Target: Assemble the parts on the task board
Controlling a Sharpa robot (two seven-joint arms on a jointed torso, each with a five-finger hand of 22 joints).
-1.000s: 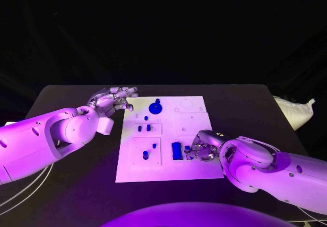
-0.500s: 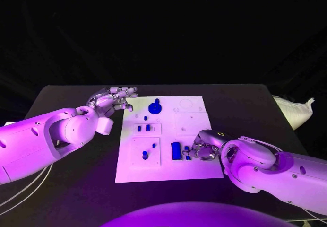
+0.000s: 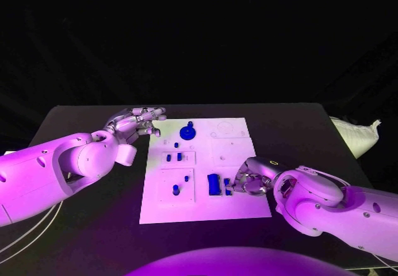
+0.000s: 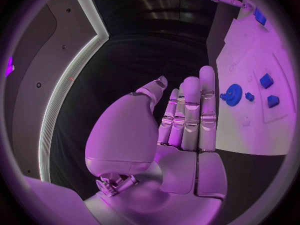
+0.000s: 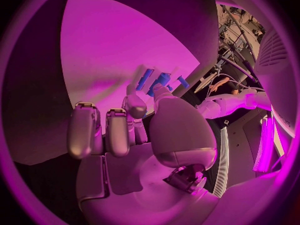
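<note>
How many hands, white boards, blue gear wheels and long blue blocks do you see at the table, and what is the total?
Hands: 2, the left hand and the right hand
White board: 1
Blue gear wheel: 1
Long blue block: 1
Total: 5

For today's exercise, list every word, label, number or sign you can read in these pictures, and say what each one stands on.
None can be read.
Task board: faint raised outlines, no text.
Blue parts: no marks.
Right hand: a small ring mark on its wrist, not a letter or number that I can read.
Left hand: no text.
</note>
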